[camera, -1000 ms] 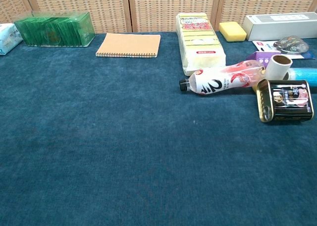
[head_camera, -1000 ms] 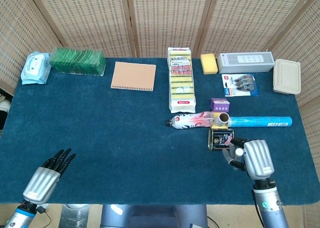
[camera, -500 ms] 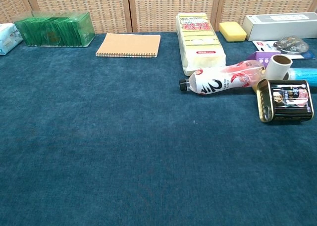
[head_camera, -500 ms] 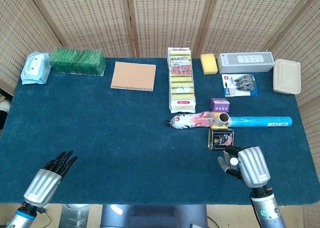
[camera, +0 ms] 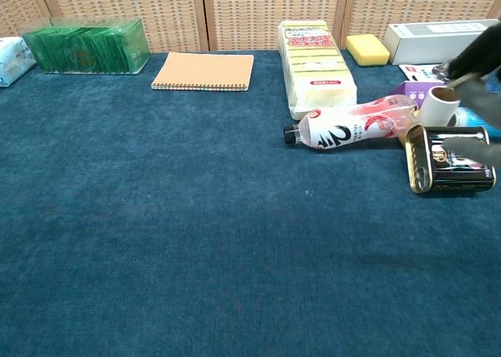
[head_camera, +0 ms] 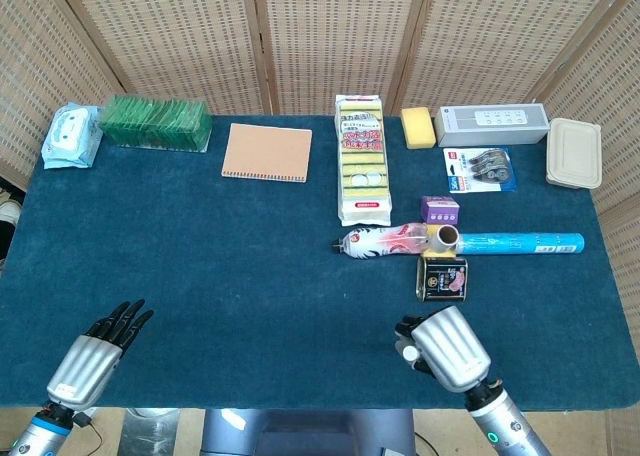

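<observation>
Head view: the right hand hovers near the tin with a small white-ended object, fingers loosely curled; the left hand hovers open, fingers spread, above the counter.

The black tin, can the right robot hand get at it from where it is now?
Probably yes. The right robot hand sits just in front of the tin, holding a small white-ended object, with only bare cloth between them. The bottle and tube lie behind the tin, out of the way.
</observation>
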